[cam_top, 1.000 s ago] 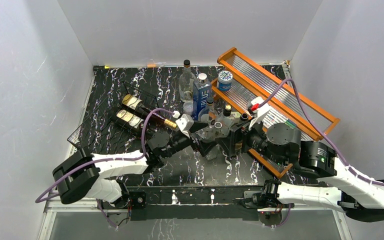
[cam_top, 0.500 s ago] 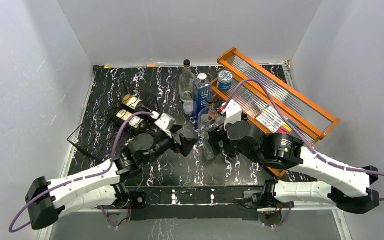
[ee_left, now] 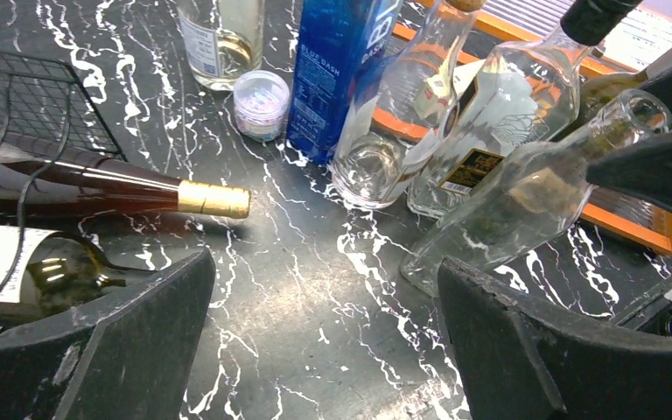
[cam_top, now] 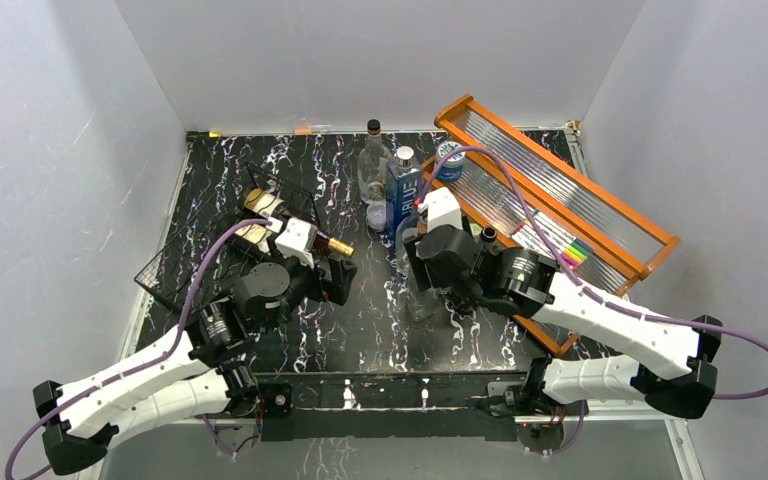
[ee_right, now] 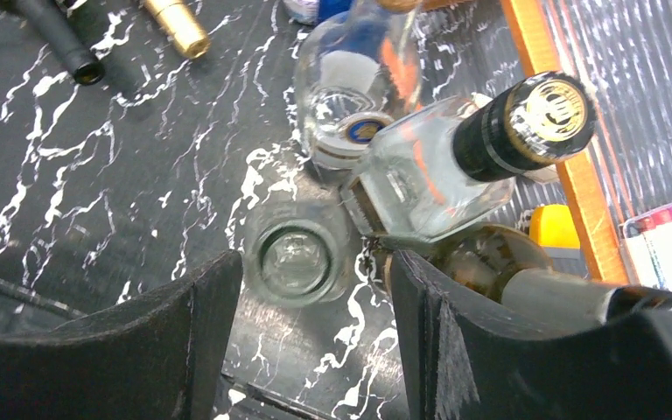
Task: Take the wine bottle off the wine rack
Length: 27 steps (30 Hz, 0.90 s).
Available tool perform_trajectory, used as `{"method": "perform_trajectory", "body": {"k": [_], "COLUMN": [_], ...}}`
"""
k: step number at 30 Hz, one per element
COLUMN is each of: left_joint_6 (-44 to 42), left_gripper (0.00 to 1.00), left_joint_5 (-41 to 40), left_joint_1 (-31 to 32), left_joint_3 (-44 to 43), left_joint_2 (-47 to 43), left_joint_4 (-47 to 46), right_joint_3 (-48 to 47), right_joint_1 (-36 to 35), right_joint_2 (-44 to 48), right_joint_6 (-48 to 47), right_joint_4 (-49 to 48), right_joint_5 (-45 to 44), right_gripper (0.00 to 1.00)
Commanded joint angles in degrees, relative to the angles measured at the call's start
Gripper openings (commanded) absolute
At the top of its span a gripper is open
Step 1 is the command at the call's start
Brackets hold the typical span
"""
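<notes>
The black wire wine rack (cam_top: 175,262) lies at the left of the table, and its mesh shows in the left wrist view (ee_left: 35,96). A dark wine bottle with a gold foil neck (cam_top: 338,245) lies in it, neck pointing right (ee_left: 214,199). A second bottle with a white label (ee_left: 13,262) lies beside it. My left gripper (cam_top: 343,282) is open and empty just right of the gold neck, high over the table (ee_left: 324,280). My right gripper (cam_top: 420,278) is open above the mouth of a clear bottle (ee_right: 296,258), not touching it (ee_right: 313,289).
A cluster of upright bottles stands mid-table: a blue one (cam_top: 403,190), clear ones (cam_top: 373,160), a black-capped one (ee_right: 525,114). A small jar (ee_left: 261,92) sits by them. The orange wood shelf (cam_top: 600,205) lies at the right, holding markers (cam_top: 560,250).
Both arms have swung left. My left gripper moved from the bottle cluster to beside the gold neck. My right gripper moved lower over the clear bottles.
</notes>
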<state>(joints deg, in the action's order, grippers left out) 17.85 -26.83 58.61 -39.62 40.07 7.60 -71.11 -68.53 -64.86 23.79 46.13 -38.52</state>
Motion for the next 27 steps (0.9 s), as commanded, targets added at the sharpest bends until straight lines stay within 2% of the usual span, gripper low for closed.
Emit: {"method": "perform_trajectory", "body": {"k": [1, 9, 21, 27], "left_joint_6": [0.2, -0.61, -3.77, -2.71], "left_gripper": [0.98, 0.98, 0.98, 0.98], "left_joint_5": [-3.0, -1.94, -0.35, -6.27], "left_joint_1": [-0.16, -0.16, -0.16, -0.73], "left_joint_3": [-5.92, -10.79, -12.54, -13.99], "left_joint_2": [1.51, 4.98, 5.59, 7.99], "left_joint_4": [8.83, 13.72, 14.25, 16.25], "right_joint_3": [-1.54, 1.07, 0.74, -0.02], "right_joint_1": [5.39, 9.32, 9.89, 9.82], "right_joint_2": [-0.51, -0.94, -0.2, 1.79], "right_joint_6": [0.51, -0.5, -1.24, -1.29], "right_joint_4": [-4.01, -8.79, -5.7, -2.53], "right_joint_5": [2.74, 8.01, 7.9, 4.8], "right_gripper": [0.71, 0.66, 0.38, 0.29]}}
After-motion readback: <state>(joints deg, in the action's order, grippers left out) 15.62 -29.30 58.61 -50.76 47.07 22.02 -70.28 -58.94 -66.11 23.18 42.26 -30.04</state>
